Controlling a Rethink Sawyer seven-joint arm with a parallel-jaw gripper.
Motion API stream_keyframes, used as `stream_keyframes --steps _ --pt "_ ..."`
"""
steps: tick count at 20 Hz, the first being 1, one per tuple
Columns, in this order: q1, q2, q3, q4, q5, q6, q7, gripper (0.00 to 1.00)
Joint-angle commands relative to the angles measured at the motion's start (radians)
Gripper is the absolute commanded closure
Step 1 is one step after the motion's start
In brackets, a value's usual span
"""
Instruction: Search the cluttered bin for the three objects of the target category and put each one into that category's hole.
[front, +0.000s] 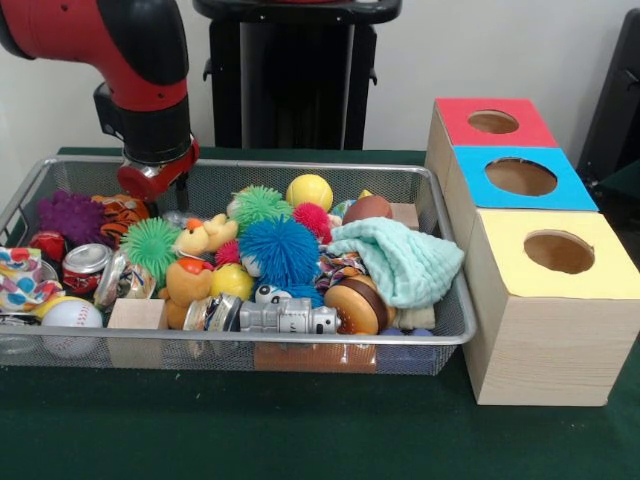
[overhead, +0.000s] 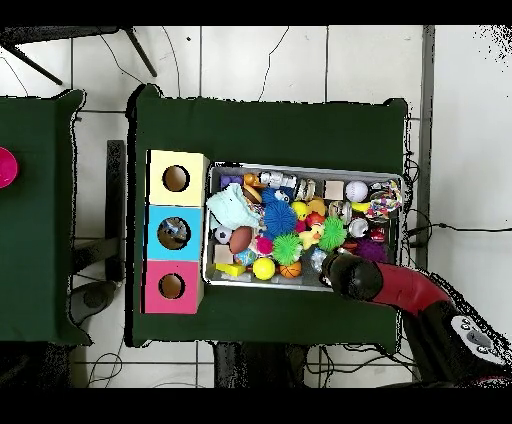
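Observation:
A wire mesh bin (front: 300, 166) is heaped with toys: a blue spiky ball (front: 280, 250), green spiky balls (front: 150, 245), a purple one (front: 70, 215), a yellow ball (front: 309, 190), a baseball (front: 70, 315), a soda can (front: 85, 265), a tiger plush (front: 122, 215) and a teal cloth (front: 400, 260). Beside the bin stand a red box (front: 460, 120), a blue box (front: 470, 175) and a yellow box (front: 500, 250), each with a round hole on top. My gripper (front: 160, 185) hangs low at the bin's back left corner, down beside the tiger plush. From overhead, the gripper (overhead: 335, 270) is over the bin's (overhead: 305, 168) near edge.
A silver robot figure (front: 285, 318), a wooden block (front: 135, 313) and a burger-like toy (front: 355, 305) lie along the bin's front wall. Something shows inside the blue box's hole (overhead: 174, 233) from overhead. Green cloth covers the table (front: 300, 430).

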Motion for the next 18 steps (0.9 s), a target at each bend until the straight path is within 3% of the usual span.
stream_keyframes --steps 1,6,7,18 --pt "-0.037 0.283 -0.018 -0.173 -0.037 -0.136 0.204 0.00" --pt "-0.053 0.301 -0.006 -0.175 -0.024 -0.145 0.203 0.00" --pt "-0.063 0.304 0.006 -0.170 -0.018 -0.144 0.195 1.00" --pt "-0.043 0.288 -0.010 -0.169 0.021 -0.082 0.192 1.00"
